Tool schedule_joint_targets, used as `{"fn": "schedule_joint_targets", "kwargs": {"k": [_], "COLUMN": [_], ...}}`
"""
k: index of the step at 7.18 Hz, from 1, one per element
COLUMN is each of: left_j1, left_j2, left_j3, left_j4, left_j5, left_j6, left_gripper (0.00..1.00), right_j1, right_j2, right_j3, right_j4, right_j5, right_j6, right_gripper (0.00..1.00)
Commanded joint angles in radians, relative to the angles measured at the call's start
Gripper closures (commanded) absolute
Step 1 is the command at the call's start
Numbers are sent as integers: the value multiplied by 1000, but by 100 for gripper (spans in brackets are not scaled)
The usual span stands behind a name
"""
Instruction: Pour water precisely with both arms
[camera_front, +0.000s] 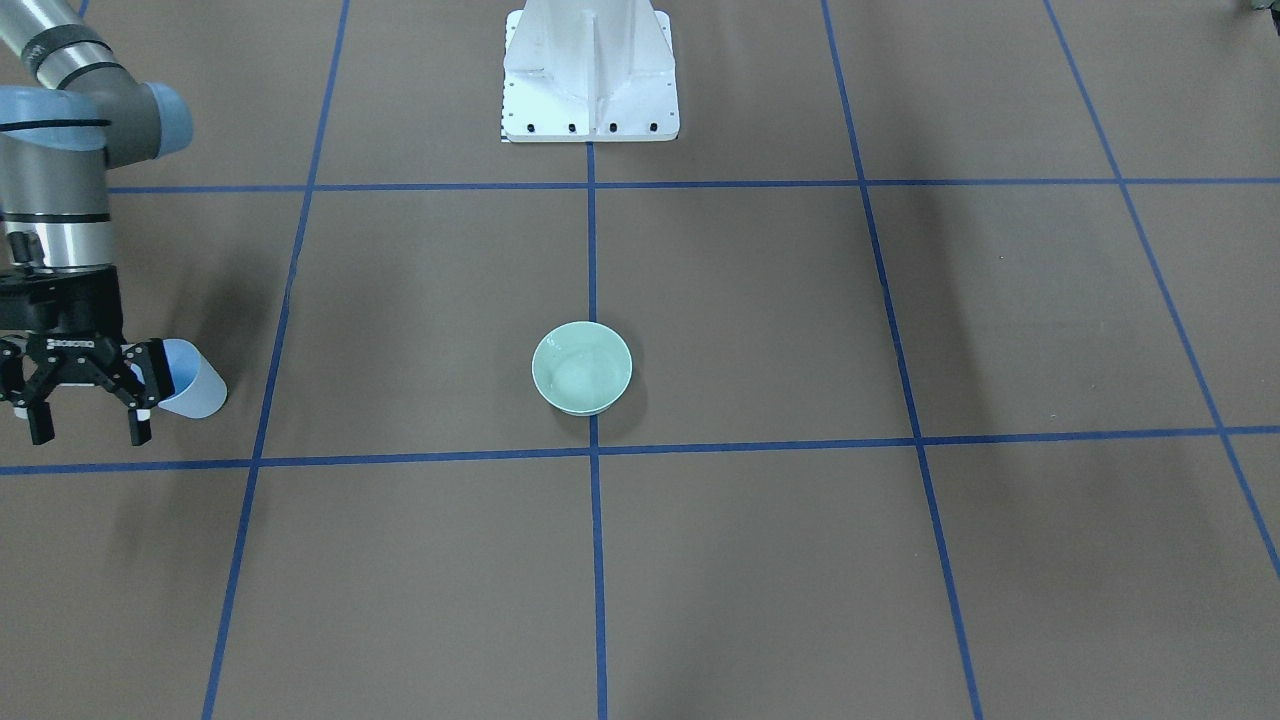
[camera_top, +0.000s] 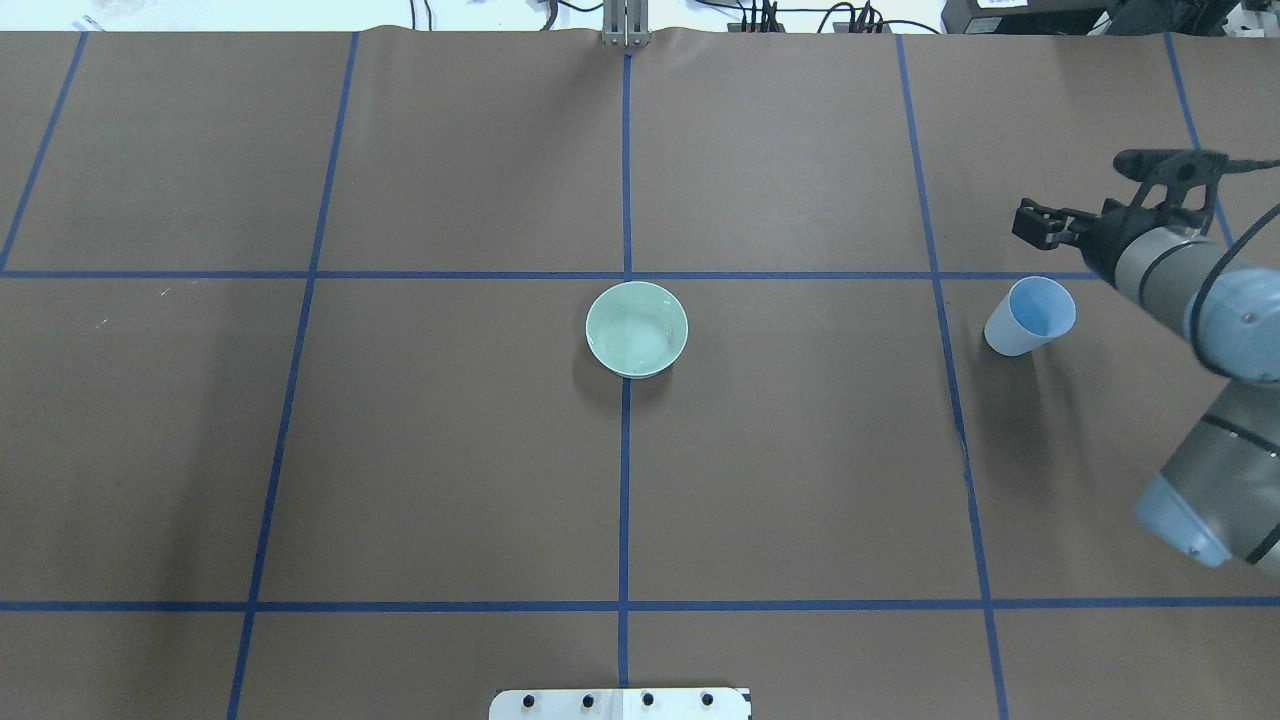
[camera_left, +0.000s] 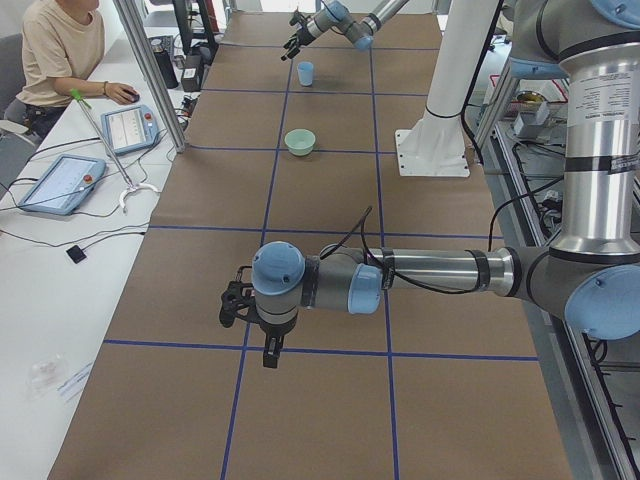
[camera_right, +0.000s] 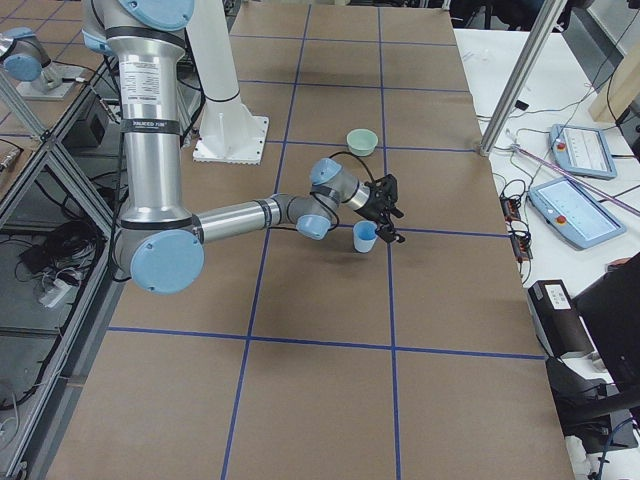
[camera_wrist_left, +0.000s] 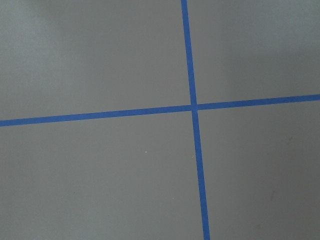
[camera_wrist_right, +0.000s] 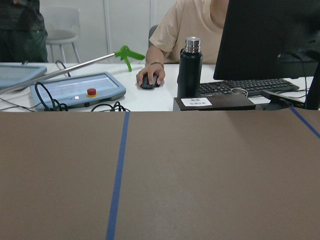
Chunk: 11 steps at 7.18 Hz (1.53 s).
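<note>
A pale green bowl (camera_front: 581, 367) stands at the table's middle, also in the overhead view (camera_top: 636, 328); a faint pale sheen on its bottom (camera_front: 578, 380) may be the water. A light blue cup (camera_front: 192, 382) stands upright on the robot's right side (camera_top: 1030, 316). My right gripper (camera_front: 88, 428) hangs open and empty just beyond the cup, on the side away from the robot's base (camera_top: 1040, 224), not touching it. My left gripper (camera_left: 232, 308) shows only in the exterior left view, low over bare table far from the bowl; I cannot tell whether it is open or shut.
The white pedestal (camera_front: 590, 75) stands at the robot's edge of the table. Blue tape lines (camera_top: 626, 450) grid the brown table. An operator (camera_left: 60, 50) sits at a side desk with tablets; a black bottle (camera_wrist_right: 190, 65) and a monitor stand beyond the table's far edge.
</note>
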Motion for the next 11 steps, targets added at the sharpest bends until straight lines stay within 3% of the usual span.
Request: {"fn": "schedule_joint_targets", "kwargs": {"k": [1, 3, 4, 5, 6, 7, 9, 11], "left_j1": [1, 4, 4, 4, 4, 6, 44, 177], "left_j2": [-5, -9, -9, -9, -11, -18, -90, -209], "left_j3": [-1, 1, 1, 1, 1, -4, -7, -7], "left_j4": [-1, -1, -1, -1, -1, -1, 1, -2], "left_j5": [-1, -1, -1, 0, -1, -1, -1, -4], "left_j6": [0, -3, -3, -5, -5, -9, -71, -254], "left_gripper": [0, 0, 0, 0, 0, 0, 0, 0], "right_j1": [259, 431, 529, 613, 669, 691, 694, 694], "right_j2": [1, 27, 65, 97, 104, 58, -38, -53], "right_j3": [2, 12, 15, 16, 17, 8, 6, -24], "right_j4": [-152, -441, -634, -820, -958, -985, -951, -915], "right_j5": [401, 617, 717, 786, 851, 862, 855, 855], "right_j6": [-306, -538, -767, -965, -1033, -1129, -1150, -1150], "right_gripper": [0, 0, 0, 0, 0, 0, 0, 0]}}
